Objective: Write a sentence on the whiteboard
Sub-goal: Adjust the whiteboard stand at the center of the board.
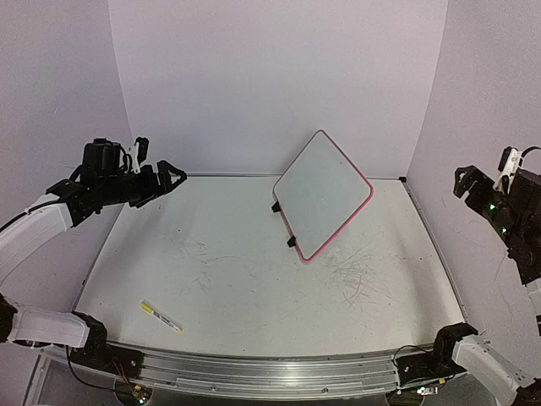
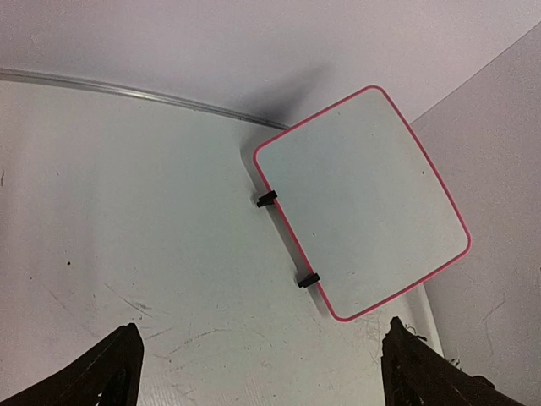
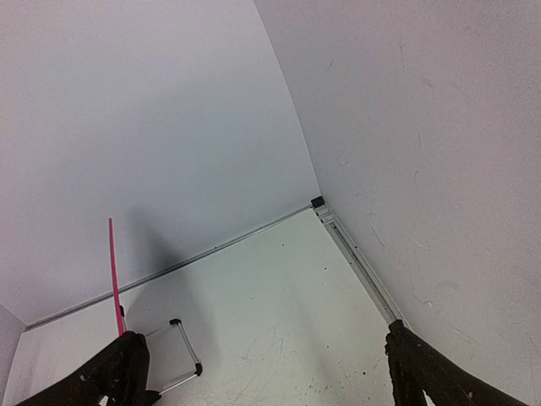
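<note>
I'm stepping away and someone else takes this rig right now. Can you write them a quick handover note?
Left gripper: open, empty, raised over the table's left side.
Right gripper: open, empty, raised at the right edge.
Whiteboard: propped up tilted, far right of centre; its face looks blank.
Marker: lying on the table, near left, untouched.
Done: nothing written.
Left: pick up the marker and write the whole sentence.
</note>
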